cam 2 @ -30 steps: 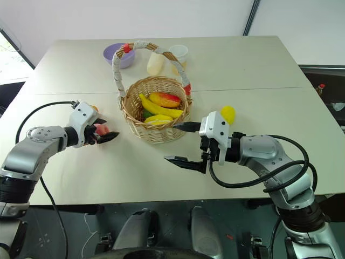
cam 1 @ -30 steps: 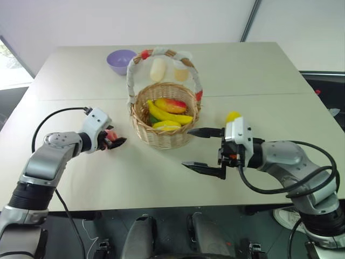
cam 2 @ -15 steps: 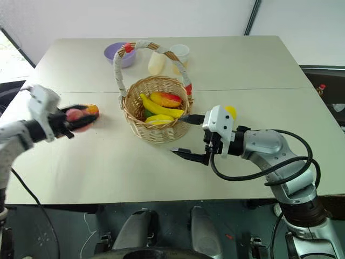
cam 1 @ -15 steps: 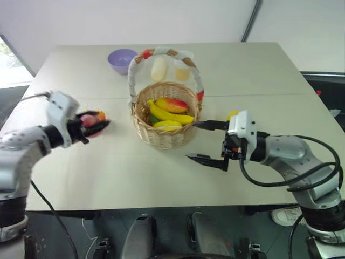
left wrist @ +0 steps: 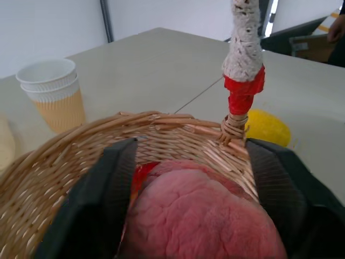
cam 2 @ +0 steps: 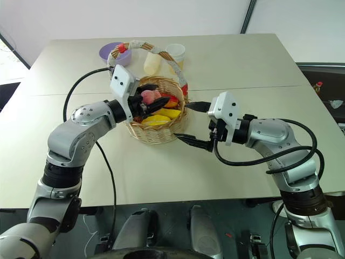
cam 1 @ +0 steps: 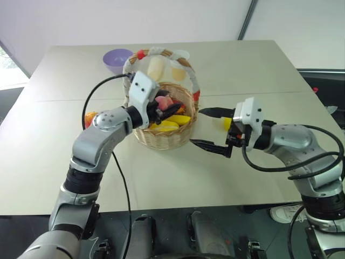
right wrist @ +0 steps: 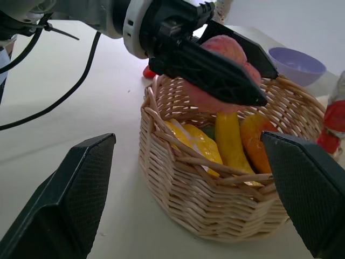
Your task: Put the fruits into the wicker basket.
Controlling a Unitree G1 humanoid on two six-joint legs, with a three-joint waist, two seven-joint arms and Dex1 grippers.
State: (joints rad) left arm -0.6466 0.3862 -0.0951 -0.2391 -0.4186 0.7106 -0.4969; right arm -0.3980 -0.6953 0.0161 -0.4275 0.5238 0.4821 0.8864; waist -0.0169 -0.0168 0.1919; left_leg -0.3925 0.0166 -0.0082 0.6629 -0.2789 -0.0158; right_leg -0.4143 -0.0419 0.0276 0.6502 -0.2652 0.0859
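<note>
Right now the step in hand is dropping the peach (cam 1: 163, 100) into the basket (cam 1: 161, 141), which sits at upper centre of the left eye view. The left tool (cam 1: 175, 107) hangs over the basket's mouth with the peach between its black jaws; whether it clamps the fruit or has just let go, I cannot tell. The peach sits above a banana and other pieces already inside, well within the rim, so a release from here looks safe.

To do it well, I would let the fruit fall straight down and then draw the tool back the way it points, keeping clear of the arched handle (its red-banded foot stands just beside the tool in the left wrist view).

The right tool (cam 1: 197, 127) is wide open and empty, just beside the basket's right wall. The lemon (cam 1: 227, 122) lies on the table (cam 1: 161, 178) right behind it, at centre right, and looks like that arm's job. The strawberry (cam 1: 89, 117) lies left of the basket, partly hidden by the left arm.
</note>
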